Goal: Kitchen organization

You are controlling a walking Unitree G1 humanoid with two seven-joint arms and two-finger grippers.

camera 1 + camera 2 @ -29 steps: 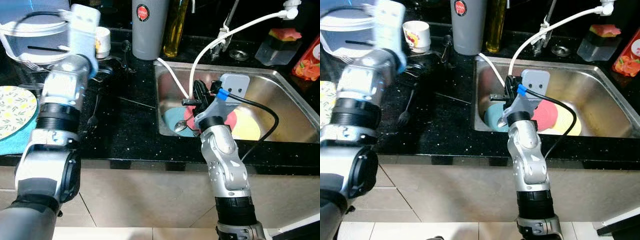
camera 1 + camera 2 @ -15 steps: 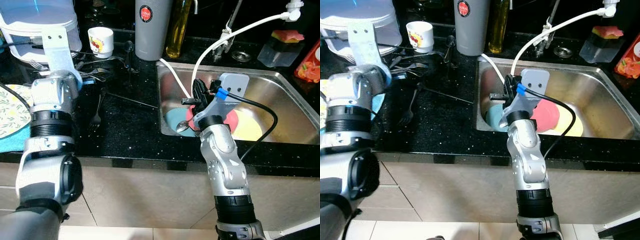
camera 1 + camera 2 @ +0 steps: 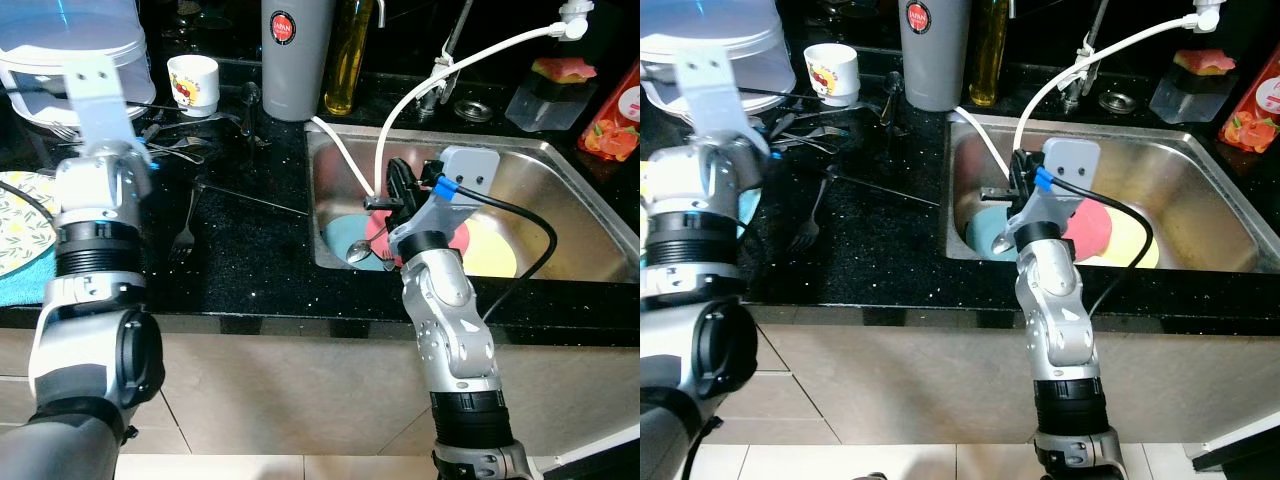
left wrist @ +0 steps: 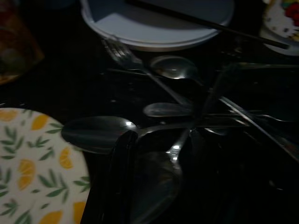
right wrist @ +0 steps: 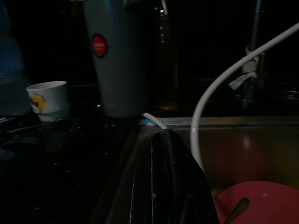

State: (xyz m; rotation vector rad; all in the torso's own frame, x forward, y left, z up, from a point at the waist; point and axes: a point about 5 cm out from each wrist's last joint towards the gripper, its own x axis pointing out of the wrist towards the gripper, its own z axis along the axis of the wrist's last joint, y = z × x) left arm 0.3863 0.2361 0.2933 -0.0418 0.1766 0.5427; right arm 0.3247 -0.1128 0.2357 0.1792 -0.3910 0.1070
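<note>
My left gripper (image 4: 122, 154) hovers low over a pile of spoons and forks (image 4: 177, 112) on the black counter, beside a lemon-patterned plate (image 4: 32, 163). That pile (image 3: 185, 150) lies left of the sink, with one fork (image 3: 185, 232) and a thin stick (image 3: 250, 200) apart from it. My right gripper (image 3: 396, 172) is shut and empty, raised at the sink's (image 3: 560, 160) left side above the dishes. Below it lie a blue plate (image 3: 338, 238) with a spoon (image 3: 358, 250) on it, a pink plate (image 3: 462, 240) and a yellow plate (image 3: 495, 252).
A white cup (image 3: 192, 72), a grey tumbler (image 3: 292, 50) and an oil bottle (image 3: 348, 60) stand along the back. A clear lidded container (image 3: 60, 45) sits at far left. A white hose (image 3: 450, 65) arcs over the sink. A sponge box (image 3: 562, 85) stands at right.
My left arm has shifted a little to the left, over the cutlery pile. The right arm has stayed put at the sink.
</note>
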